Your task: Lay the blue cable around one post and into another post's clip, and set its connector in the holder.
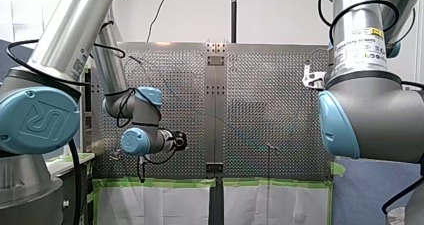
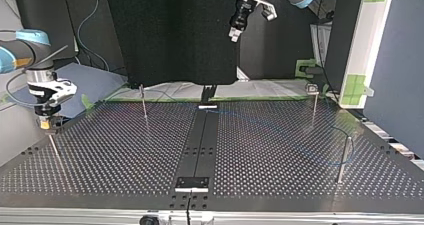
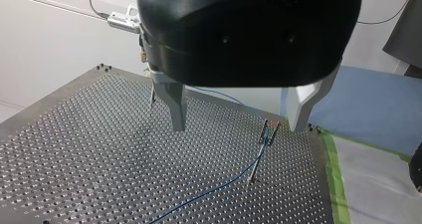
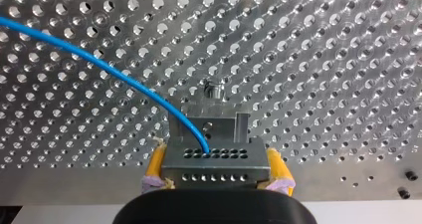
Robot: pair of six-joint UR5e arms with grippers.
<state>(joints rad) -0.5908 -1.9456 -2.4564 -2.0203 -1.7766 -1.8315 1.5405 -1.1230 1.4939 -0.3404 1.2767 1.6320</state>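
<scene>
Left wrist view, perf. table (image 3: 74, 149), blue cable (image 3: 214, 190), white wall (image 3: 50, 45)

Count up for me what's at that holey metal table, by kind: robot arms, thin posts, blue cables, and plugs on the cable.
Robot arms: 2
Thin posts: 4
Blue cables: 1
Connectors (plugs): 1
Total: 8

Thin blue cable (image 3: 219, 186) lies slack on the surface (image 3: 74, 149) and climbs a thin upright post (image 3: 256, 159) toward its clip (image 3: 268, 127). In the right wrist view it arcs in from 10 o'clock into the connector (image 4: 215, 157), a holed metal block pinched between my right claw's (image 4: 216, 170) yellow pads (image 4: 156, 160).
</scene>
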